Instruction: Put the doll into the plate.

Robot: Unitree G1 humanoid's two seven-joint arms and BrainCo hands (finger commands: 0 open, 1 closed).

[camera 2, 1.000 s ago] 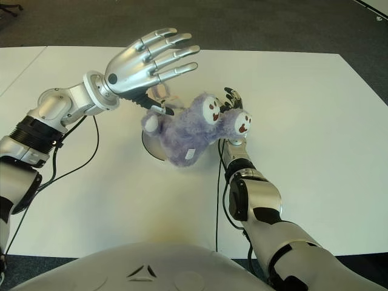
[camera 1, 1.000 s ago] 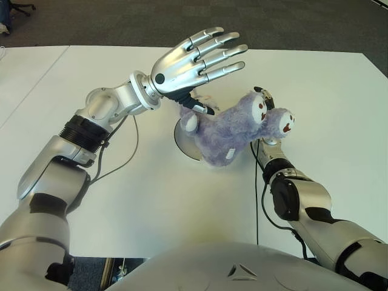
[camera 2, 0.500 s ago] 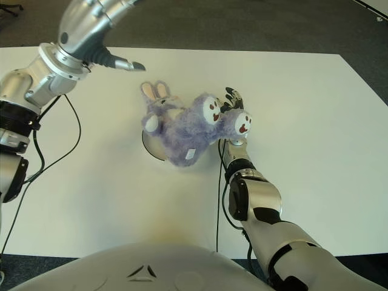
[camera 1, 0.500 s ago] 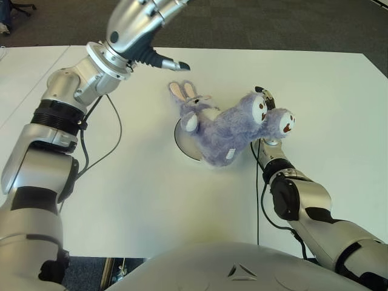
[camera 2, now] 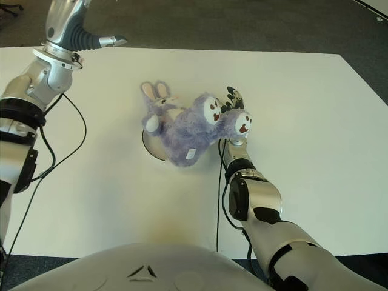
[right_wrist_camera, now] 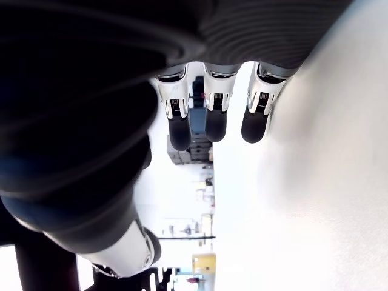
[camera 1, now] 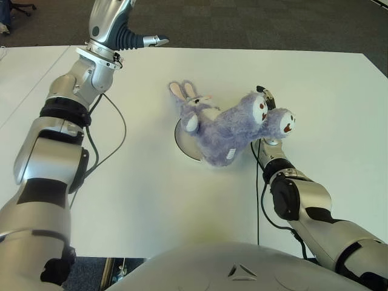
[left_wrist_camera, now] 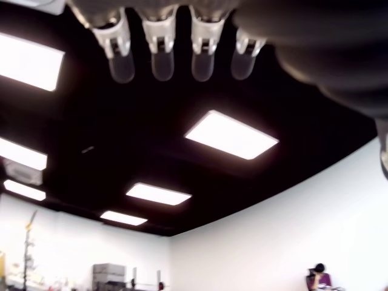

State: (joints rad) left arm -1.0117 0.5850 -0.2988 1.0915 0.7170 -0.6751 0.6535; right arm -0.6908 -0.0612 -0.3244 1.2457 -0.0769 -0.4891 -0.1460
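A purple plush rabbit doll [camera 1: 223, 130] lies across a small grey plate [camera 1: 183, 143] in the middle of the white table [camera 1: 151, 200]. Its eared head is on the left and its two white-soled feet [camera 1: 285, 123] point right. My right hand [camera 1: 265, 94] shows just behind the feet, only its dark fingertips visible. In the right wrist view the fingers [right_wrist_camera: 212, 115] are straight and hold nothing. My left hand [camera 1: 130, 39] is raised high at the far left, mostly past the top edge, with the thumb sticking out. Its fingers [left_wrist_camera: 160, 57] are extended and hold nothing.
Black cables [camera 1: 118, 142] hang from both forearms onto the table. Dark carpet [camera 1: 273, 24] lies beyond the far edge. A second white table [camera 1: 24, 73] adjoins on the left. The left wrist view looks at ceiling lights [left_wrist_camera: 230, 134].
My left hand has lifted from just above the doll and swung up and back to the far left, uncovering the doll's ears. The doll, plate and right hand have not moved.
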